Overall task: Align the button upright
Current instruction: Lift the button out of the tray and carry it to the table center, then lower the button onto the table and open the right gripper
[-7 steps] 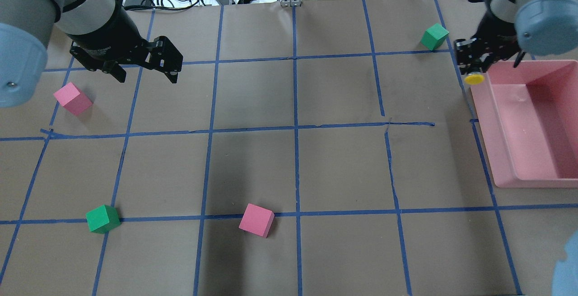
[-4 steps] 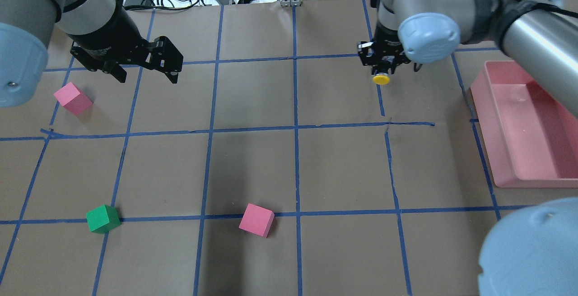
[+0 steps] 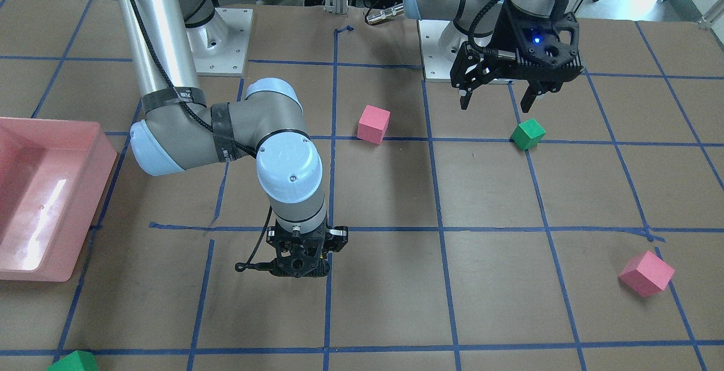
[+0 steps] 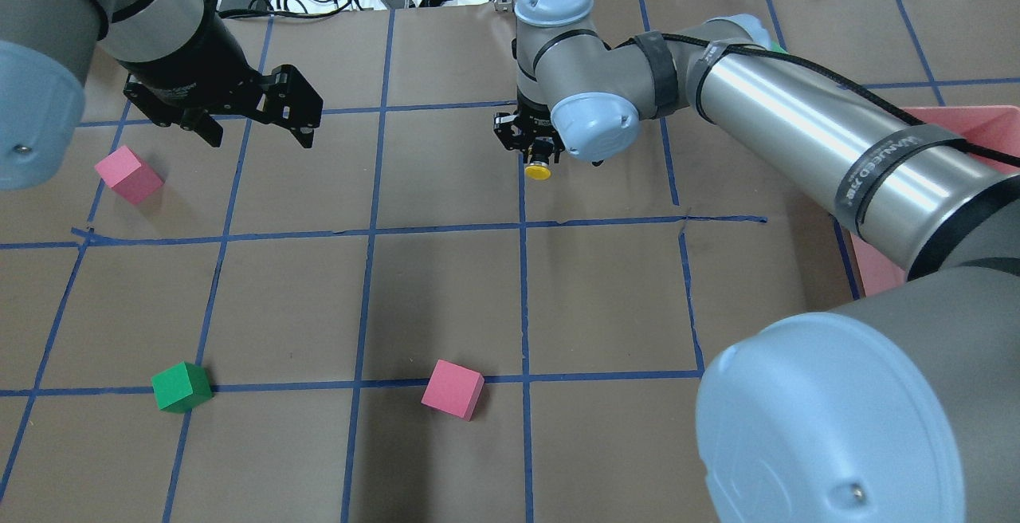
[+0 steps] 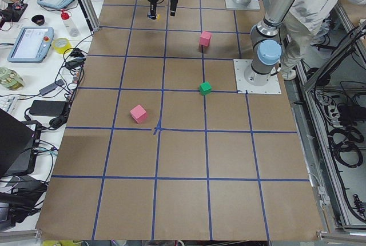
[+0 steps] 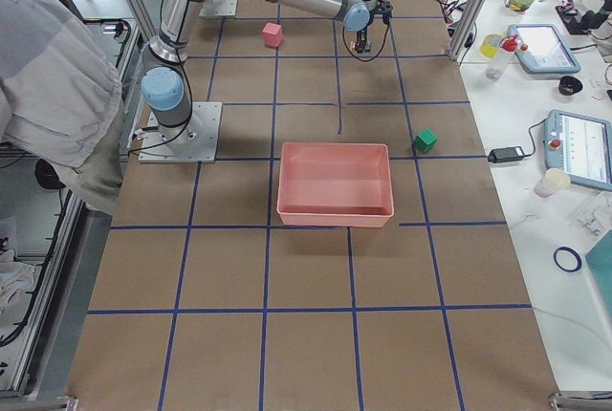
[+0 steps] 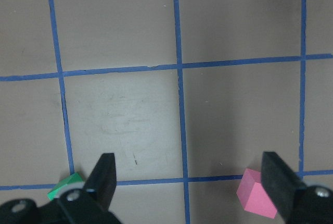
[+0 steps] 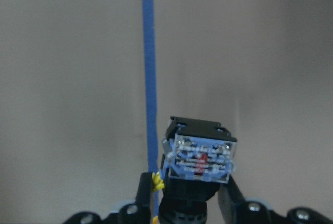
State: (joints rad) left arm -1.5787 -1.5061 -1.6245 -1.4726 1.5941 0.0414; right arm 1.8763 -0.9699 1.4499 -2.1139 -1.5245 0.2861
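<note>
Right gripper (image 4: 535, 155) above the counter's (image 4: 446, 188) middle toward its far edge, jaws clenched on the button (image 4: 539, 172), left gripper (image 4: 261, 126) near the far left corner, jaws released.

Left arm (image 4: 119, 5): comes in on the left side, forearm sloping down over the far left part of the table. Left gripper (image 4: 261, 136): held above the surface and pointing down, fingers (image 7: 105, 174) spread wide apart with nothing between them. Right arm (image 4: 797, 124): stretched from the right side across to the table's middle line, wrist (image 4: 594, 120) bent to point straight down. Right gripper (image 4: 540, 158): hanging vertically close over the surface, fingers closed on the button (image 4: 539, 172).
</note>
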